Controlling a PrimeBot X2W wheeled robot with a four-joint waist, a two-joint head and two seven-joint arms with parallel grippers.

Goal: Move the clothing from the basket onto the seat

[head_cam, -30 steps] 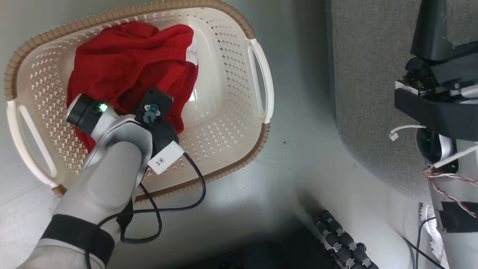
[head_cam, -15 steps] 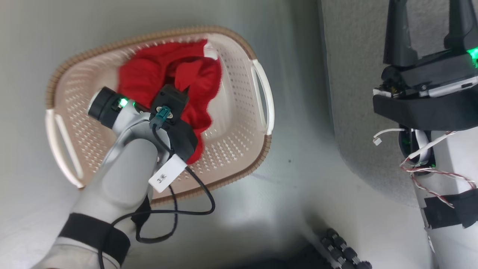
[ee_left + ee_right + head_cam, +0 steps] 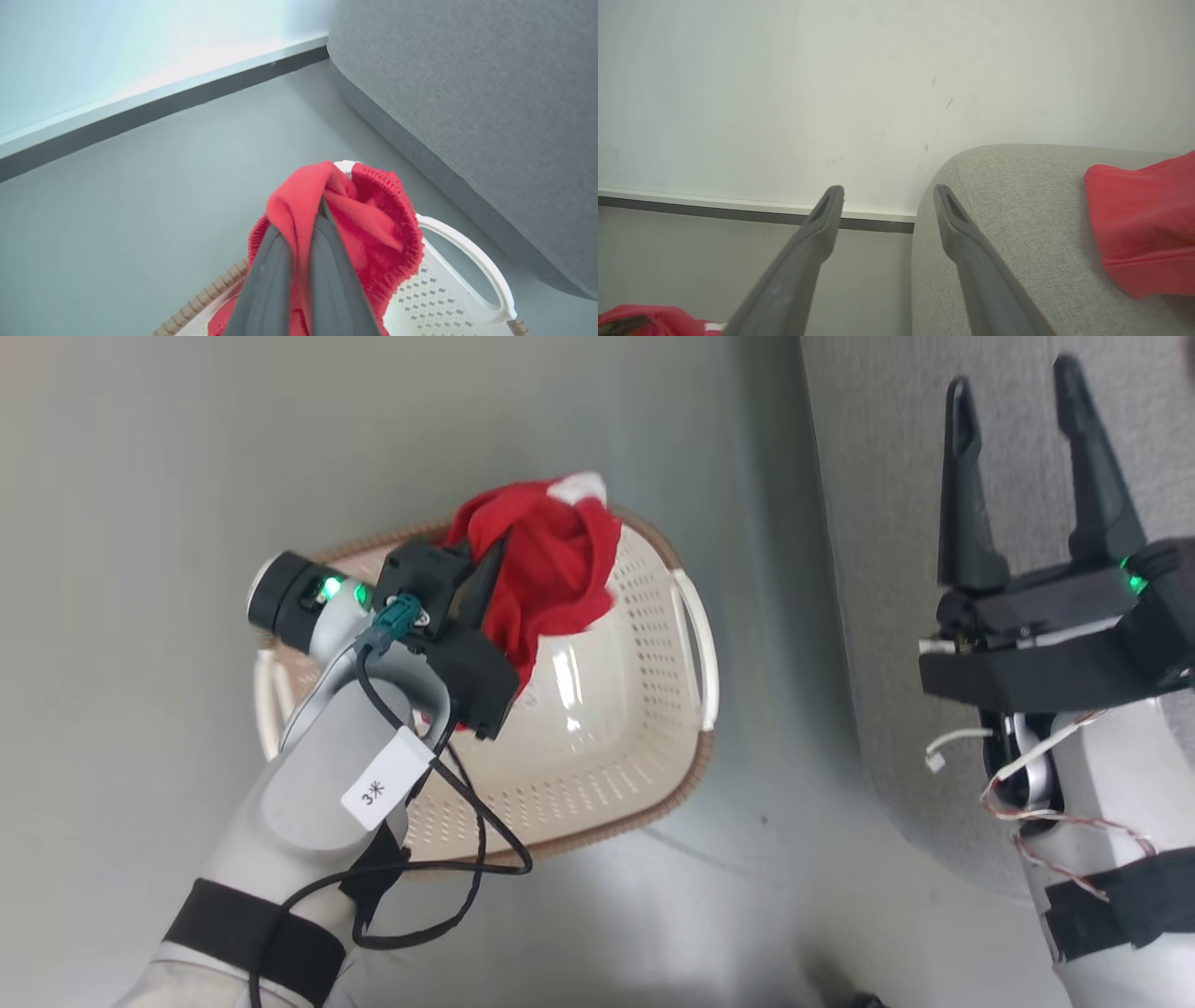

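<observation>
Currently: red clothing (image 3: pixel 555 560) bunched, long axis running along the gripper fingers, white trim at the far end, over the basket's (image 3: pixel 653 775) far rim. Left gripper (image 3: pixel 495 565) clenched on its fold; cloth drapes over and hides the fingertips. The garment's lower end is hidden behind the gripper body. Right gripper (image 3: pixel 1013 378) spread, empty, over the seat (image 3: pixel 887 476). Second red garment (image 3: pixel 1143 219) lies on the seat, cropped at the frame edge.

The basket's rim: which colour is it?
Brown; the basket rim shows best in the head view.
</observation>
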